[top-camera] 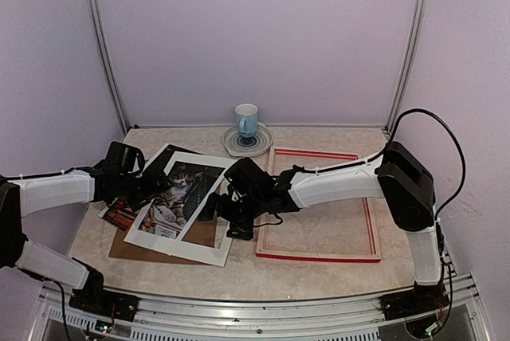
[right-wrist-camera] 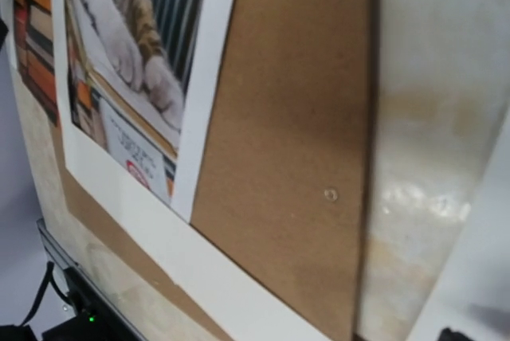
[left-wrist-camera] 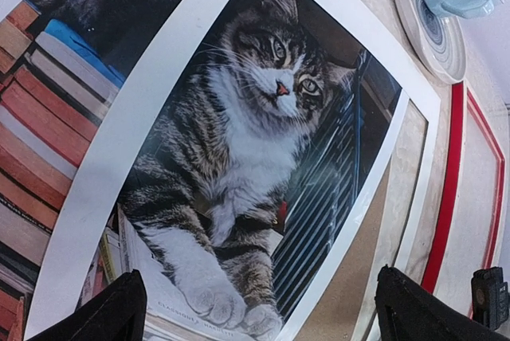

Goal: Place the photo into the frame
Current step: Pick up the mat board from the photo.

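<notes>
The photo (top-camera: 180, 189) of a grey tabby cat lies flat at the left-centre, under a white mat board (top-camera: 213, 250), and shows through its window. Its book-covered edge sticks out past the mat on the left. The red frame (top-camera: 319, 256) lies flat to the right, with only table inside it. My left gripper (top-camera: 150, 184) hovers open over the photo (left-wrist-camera: 239, 142), its black fingertips (left-wrist-camera: 115, 313) spread wide with nothing between them. My right gripper (top-camera: 227, 212) hangs open over the mat's right edge and touches nothing. In the right wrist view its fingers are out of frame.
A brown backing board (right-wrist-camera: 295, 134) lies under the mat and photo and pokes out at the front left (top-camera: 131, 247). A blue-and-white cup (top-camera: 246, 120) stands on a saucer (top-camera: 260, 145) at the back centre, just beyond the frame's far left corner. Purple walls close in three sides.
</notes>
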You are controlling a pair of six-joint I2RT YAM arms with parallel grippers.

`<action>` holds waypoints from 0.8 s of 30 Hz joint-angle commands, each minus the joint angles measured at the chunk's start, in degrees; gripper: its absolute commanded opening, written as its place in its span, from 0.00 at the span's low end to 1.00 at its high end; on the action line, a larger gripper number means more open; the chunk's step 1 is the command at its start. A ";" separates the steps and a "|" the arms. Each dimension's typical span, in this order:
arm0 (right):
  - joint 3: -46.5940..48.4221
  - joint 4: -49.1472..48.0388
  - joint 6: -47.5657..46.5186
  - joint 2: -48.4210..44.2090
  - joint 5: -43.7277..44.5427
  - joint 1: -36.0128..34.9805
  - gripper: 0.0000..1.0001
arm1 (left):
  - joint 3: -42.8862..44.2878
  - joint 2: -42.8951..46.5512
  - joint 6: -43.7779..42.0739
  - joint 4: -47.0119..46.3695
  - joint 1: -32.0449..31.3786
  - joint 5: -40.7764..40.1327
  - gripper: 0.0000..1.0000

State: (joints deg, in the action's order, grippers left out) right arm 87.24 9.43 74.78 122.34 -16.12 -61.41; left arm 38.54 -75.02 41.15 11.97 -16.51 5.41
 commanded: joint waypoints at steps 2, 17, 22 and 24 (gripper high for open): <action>0.91 4.34 4.14 1.50 2.14 -1.90 0.99 | -1.34 -0.61 1.53 -2.23 0.41 0.52 0.99; -5.15 4.55 7.83 -1.75 5.32 -2.93 0.99 | -2.43 -1.14 2.81 -1.74 0.38 -0.57 0.99; -5.00 2.19 7.99 -0.68 5.49 -2.93 0.99 | -3.14 -2.24 2.95 -2.26 0.22 0.62 0.99; -5.14 1.18 8.17 -0.29 5.55 -2.93 0.99 | -3.59 -2.72 3.18 -2.62 0.13 1.20 0.99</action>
State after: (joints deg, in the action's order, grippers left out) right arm 83.50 11.60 82.04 121.30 -11.38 -63.64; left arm 36.25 -76.55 43.70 10.63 -16.47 5.63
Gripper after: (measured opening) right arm 0.991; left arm 0.989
